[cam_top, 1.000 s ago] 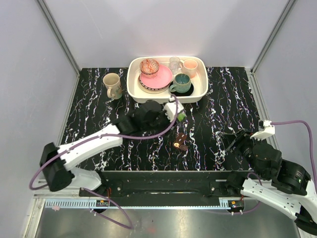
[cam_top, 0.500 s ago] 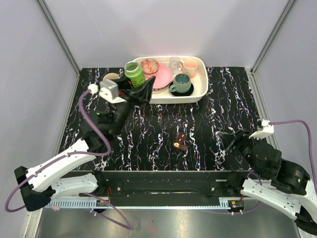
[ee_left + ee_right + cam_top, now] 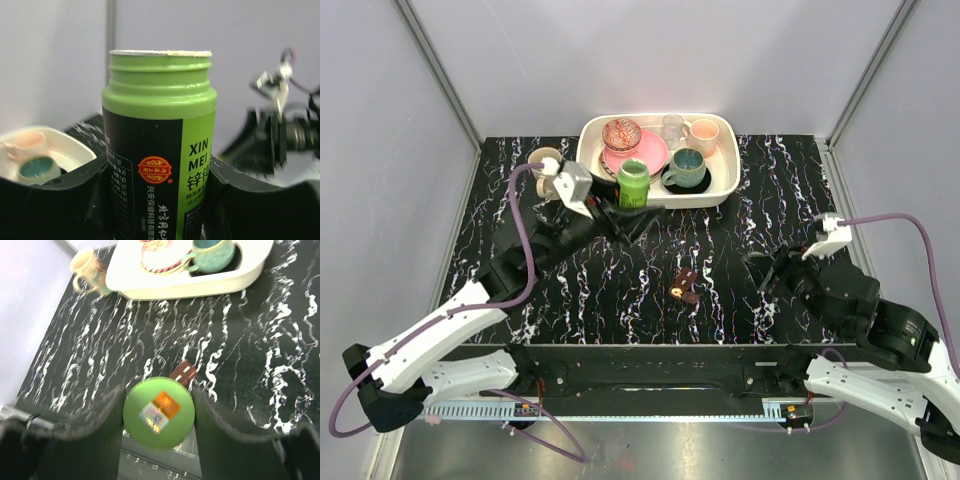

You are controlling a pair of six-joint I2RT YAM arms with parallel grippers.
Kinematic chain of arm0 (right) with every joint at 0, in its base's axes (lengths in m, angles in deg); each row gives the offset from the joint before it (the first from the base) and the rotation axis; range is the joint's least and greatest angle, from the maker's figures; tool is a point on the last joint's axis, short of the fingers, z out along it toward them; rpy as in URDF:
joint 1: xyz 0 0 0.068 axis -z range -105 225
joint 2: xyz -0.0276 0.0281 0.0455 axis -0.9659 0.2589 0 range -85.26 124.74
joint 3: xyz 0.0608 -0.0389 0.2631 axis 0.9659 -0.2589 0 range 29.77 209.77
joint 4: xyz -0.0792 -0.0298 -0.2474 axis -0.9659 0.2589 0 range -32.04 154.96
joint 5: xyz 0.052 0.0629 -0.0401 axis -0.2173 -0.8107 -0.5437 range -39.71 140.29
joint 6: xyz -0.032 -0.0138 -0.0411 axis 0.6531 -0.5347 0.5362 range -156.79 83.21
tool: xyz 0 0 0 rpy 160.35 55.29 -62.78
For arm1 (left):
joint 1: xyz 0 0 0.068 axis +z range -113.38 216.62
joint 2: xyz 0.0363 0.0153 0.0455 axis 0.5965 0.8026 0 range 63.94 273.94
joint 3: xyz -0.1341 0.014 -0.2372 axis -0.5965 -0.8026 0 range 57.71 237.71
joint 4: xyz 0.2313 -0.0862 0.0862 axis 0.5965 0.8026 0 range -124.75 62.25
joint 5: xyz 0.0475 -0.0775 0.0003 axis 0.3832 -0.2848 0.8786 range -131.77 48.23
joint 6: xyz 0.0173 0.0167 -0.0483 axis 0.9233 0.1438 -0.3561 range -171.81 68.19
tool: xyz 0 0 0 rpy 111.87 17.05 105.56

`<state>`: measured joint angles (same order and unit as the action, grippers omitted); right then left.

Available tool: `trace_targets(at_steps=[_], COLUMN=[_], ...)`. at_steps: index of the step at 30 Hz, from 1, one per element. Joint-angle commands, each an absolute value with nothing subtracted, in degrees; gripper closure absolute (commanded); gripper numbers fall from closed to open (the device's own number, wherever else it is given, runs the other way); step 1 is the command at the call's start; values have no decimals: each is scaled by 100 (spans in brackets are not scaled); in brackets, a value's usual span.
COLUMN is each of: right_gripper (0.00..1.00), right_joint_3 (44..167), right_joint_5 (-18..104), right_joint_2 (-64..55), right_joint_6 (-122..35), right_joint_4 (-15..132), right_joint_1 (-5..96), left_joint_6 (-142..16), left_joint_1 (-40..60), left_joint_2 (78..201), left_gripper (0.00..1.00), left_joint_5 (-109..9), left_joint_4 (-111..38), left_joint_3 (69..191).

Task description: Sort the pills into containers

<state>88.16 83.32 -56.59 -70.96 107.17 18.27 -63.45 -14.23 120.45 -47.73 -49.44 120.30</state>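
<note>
A green pill bottle (image 3: 633, 185) with a black label stands upright between my left gripper's (image 3: 620, 213) fingers, held above the table just in front of the tray. In the left wrist view the bottle (image 3: 160, 140) has no cap and its mouth is open. My right gripper (image 3: 767, 272) is shut on the round green cap (image 3: 159, 412), held above the table at the right. The small dark-brown pill case (image 3: 683, 285) lies on the table between the arms. In the right wrist view it (image 3: 183, 371) shows partly behind the cap. No pills are in view.
A white tray (image 3: 725, 188) of crockery stands at the back centre, with a pink plate, a teal mug and cups in it. A beige mug (image 3: 546, 165) stands left of it. Grey walls close in the black marbled table (image 3: 770, 200).
My left arm carried the bottle from in front of the tray up and to the back left, then back right to the tray's front. My right gripper moved slightly forward and left.
</note>
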Motion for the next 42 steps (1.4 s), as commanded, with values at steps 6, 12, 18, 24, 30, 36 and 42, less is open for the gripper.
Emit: trace_targets(at_steps=[6,12,18,24,30,36,42], right_gripper=[100,100,100,100,100,100,100], right_joint_3=[10893,11230,11397,11336,11239,11098,10958], right_joint_5=[6595,5618,4855,4387,4238,4194,4282], right_joint_2=[-4169,-3753,-3508,-3393,-3358,-3323,-3340], right_joint_6=[-5797,-5859,-5806,-5806,-5859,-5841,-5806], right_joint_4=[9277,8408,8108,8055,8037,8037,8046], right_joint_1=[1813,1805,1813,1813,1813,1813,1813], left_joint_6=[-7000,-7062,-7001,-7036,-7062,-7027,-7053], left_joint_1=[-1963,-2288,-2315,-2376,-2376,-2376,-2385], left_joint_2=[11587,11799,12062,12159,12124,12185,12203], left_gripper=[100,100,100,100,100,100,100], left_joint_5=[-6488,-6840,-7103,-7131,-7060,-7086,-7104], left_joint_4=[-4405,-4995,-4960,-5109,-5180,-5118,-5144], left_joint_3=[11274,11132,11413,11475,11492,11624,11668])
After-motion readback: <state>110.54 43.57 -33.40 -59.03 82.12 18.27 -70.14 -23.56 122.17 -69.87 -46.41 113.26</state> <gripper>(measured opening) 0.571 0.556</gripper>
